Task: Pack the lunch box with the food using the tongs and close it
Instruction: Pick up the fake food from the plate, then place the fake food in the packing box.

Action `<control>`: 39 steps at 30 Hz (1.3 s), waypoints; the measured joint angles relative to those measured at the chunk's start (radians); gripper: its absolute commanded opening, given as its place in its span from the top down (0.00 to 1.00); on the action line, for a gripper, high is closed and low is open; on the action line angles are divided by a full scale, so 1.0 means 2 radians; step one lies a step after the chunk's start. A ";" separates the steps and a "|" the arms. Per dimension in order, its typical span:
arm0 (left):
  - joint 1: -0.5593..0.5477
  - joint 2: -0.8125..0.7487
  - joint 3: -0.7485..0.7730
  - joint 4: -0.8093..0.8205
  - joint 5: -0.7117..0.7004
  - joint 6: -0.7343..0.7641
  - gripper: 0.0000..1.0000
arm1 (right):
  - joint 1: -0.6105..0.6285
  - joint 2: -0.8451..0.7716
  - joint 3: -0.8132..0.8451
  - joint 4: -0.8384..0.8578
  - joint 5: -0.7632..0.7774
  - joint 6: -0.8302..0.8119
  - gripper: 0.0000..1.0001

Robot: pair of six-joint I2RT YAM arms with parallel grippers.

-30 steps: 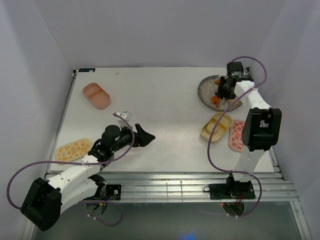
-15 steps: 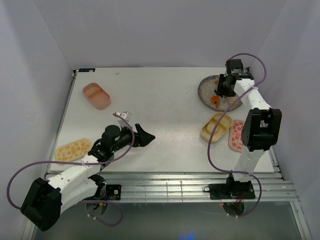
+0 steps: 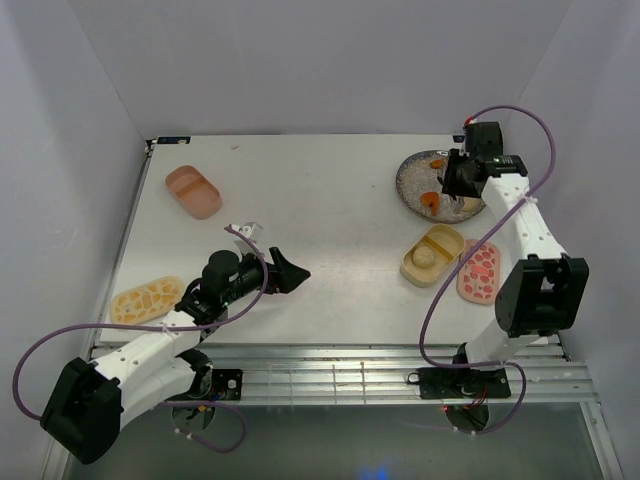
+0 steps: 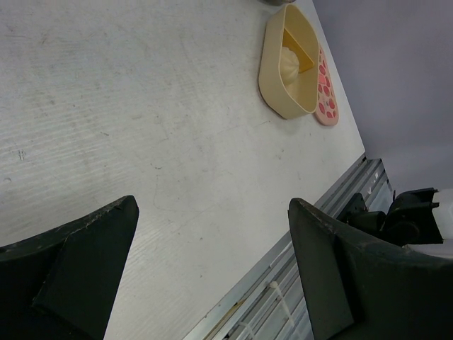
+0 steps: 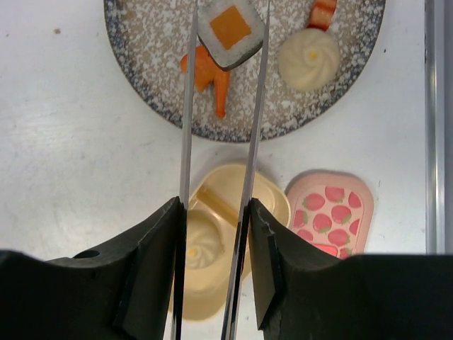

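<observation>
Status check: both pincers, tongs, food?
Left pincer open, idle. Right pincer shut on tongs, tips pinching orange-centred roll at plate. Tan tray holds one bun; no obstruction seen.

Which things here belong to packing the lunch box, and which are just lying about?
Job: tongs in right gripper, roll, bun, orange piece, tan tray, pink tray, pink lid, tan lid.
Lying about: plate, merely holding food; left gripper, open, idle.

Round grey speckled plate (image 3: 408,186) sits far right on the white surface (image 3: 320,220), close to the back wall; slotted metal rails (image 3: 340,375) line the near edge.
</observation>
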 measured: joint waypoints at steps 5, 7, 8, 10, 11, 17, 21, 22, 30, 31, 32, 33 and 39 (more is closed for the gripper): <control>0.000 -0.001 0.000 0.000 0.000 0.000 0.02 | 0.011 -0.071 -0.067 -0.008 0.006 0.005 0.85; 0.000 -0.002 0.000 0.000 0.000 0.000 0.02 | 0.018 -0.096 -0.090 -0.015 0.009 0.005 0.85; 0.000 -0.003 0.000 0.000 0.000 0.000 0.02 | 0.021 -0.108 -0.102 -0.017 0.010 0.006 0.84; 0.000 -0.006 0.000 0.000 0.000 0.000 0.02 | 0.026 -0.138 -0.131 -0.019 0.010 0.006 0.83; 0.000 -0.006 0.000 0.000 0.000 0.000 0.02 | 0.027 -0.153 -0.145 -0.020 0.009 0.006 0.83; -0.001 -0.006 0.000 0.000 0.000 0.000 0.02 | 0.026 -0.215 -0.219 -0.019 -0.008 0.000 0.81; -0.001 -0.005 0.000 0.000 0.000 0.000 0.02 | 0.026 -0.219 -0.249 -0.018 -0.015 -0.012 0.80; -0.001 -0.005 0.000 0.000 0.000 0.000 0.02 | 0.026 -0.221 -0.255 -0.018 -0.016 -0.014 0.79; -0.003 -0.003 0.000 0.000 0.000 -0.001 0.02 | 0.026 -0.242 -0.275 0.001 -0.016 -0.026 0.75; -0.003 -0.003 0.000 0.000 0.000 -0.002 0.02 | 0.026 -0.242 -0.275 0.003 -0.015 -0.027 0.75; -0.003 -0.003 0.000 0.000 0.000 -0.002 0.02 | 0.026 -0.242 -0.275 0.004 -0.014 -0.028 0.74; -0.003 -0.003 0.000 0.000 0.000 -0.002 0.02 | 0.026 -0.242 -0.275 0.005 -0.013 -0.030 0.74; -0.004 -0.003 0.000 0.000 0.000 -0.002 0.02 | 0.026 -0.247 -0.282 0.009 -0.006 -0.039 0.71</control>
